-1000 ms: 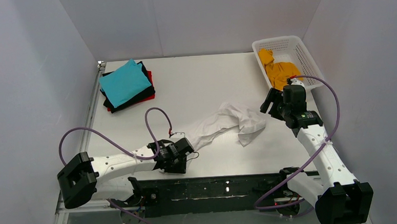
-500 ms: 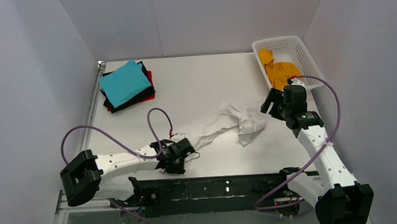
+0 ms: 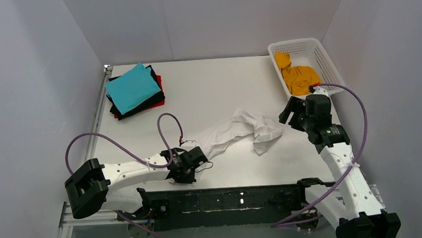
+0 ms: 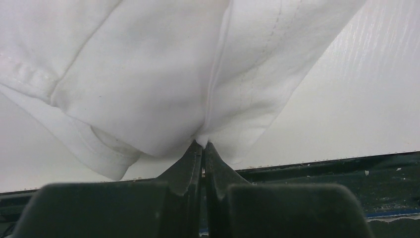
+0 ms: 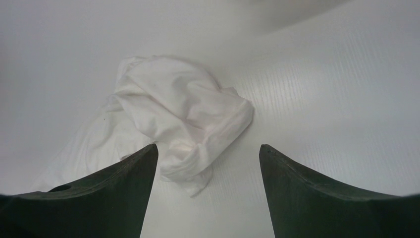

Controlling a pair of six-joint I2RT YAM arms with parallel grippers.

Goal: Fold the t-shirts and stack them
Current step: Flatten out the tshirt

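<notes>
Pinching the near end of the white t-shirt (image 3: pixel 236 129), the left end effector (image 4: pixel 203 145) has its jaws pressed tight together on a fold of cloth close to the front edge of the counter (image 3: pixel 218 83). The shirt lies crumpled in a long diagonal strip across the middle of the counter, bunched at its right end. The right end effector (image 3: pixel 287 112) hangs beside that bunched end with its jaws spread wide and nothing between them. Judging by this, the step in hand is getting hold of the white shirt to spread it flat before folding. The next move likely calls for the right arm to descend onto the bunched end and catch a single edge or corner rather than a wad of layers, so the two arms can draw the cloth taut. A folded stack waits at the far left, teal t-shirt (image 3: pixel 133 87) on top of black and red ones, and an orange t-shirt (image 3: pixel 299 77) sits in the white basket (image 3: pixel 303 41).
</notes>
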